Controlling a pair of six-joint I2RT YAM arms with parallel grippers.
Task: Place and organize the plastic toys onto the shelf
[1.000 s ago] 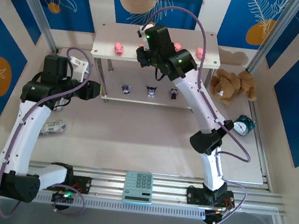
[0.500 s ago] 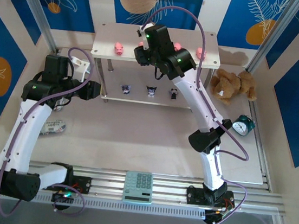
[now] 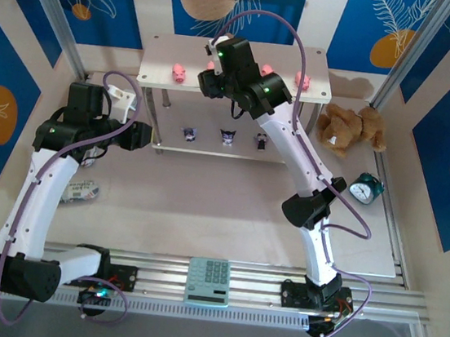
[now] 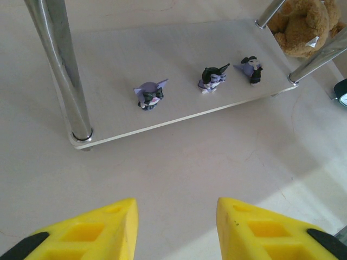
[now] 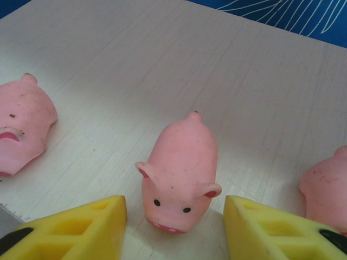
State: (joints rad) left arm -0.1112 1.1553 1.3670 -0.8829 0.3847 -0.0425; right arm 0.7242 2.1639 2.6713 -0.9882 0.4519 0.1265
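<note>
Right gripper (image 5: 174, 218) parted either side of pig (image 5: 181, 168), not clamping it, pig standing on shelf (image 5: 162, 59) top, other pigs (image 5: 21, 124) flanking, left gripper (image 4: 176, 227) open, empty, facing three dark figures (image 4: 211, 79) on lower level (image 4: 108, 59).

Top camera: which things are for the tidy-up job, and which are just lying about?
For the job: pink pigs, dark figurines, shelf.
Just lying about: brown teddy bear, little clock, calculator.
</note>
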